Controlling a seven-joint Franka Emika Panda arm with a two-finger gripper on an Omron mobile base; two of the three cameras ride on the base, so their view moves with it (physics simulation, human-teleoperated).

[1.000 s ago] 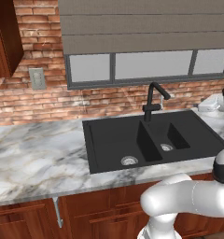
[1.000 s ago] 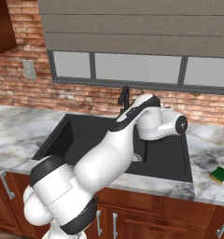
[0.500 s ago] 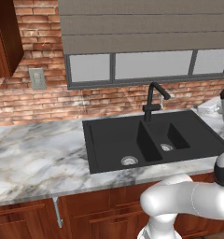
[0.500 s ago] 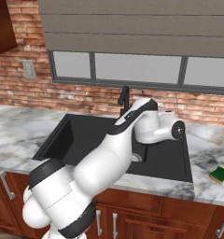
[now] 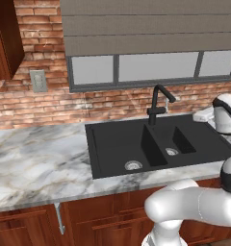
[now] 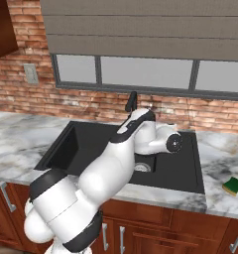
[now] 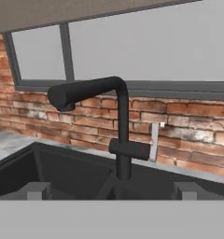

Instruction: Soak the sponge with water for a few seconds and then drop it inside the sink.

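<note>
Sponge on counter right of sink, gripper open

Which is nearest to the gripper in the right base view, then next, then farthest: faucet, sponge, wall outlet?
1. Faucet, just behind the gripper, at the sink's back edge.
2. Sponge, on the counter right of the sink.
3. Wall outlet, far left on the brick wall.
</note>
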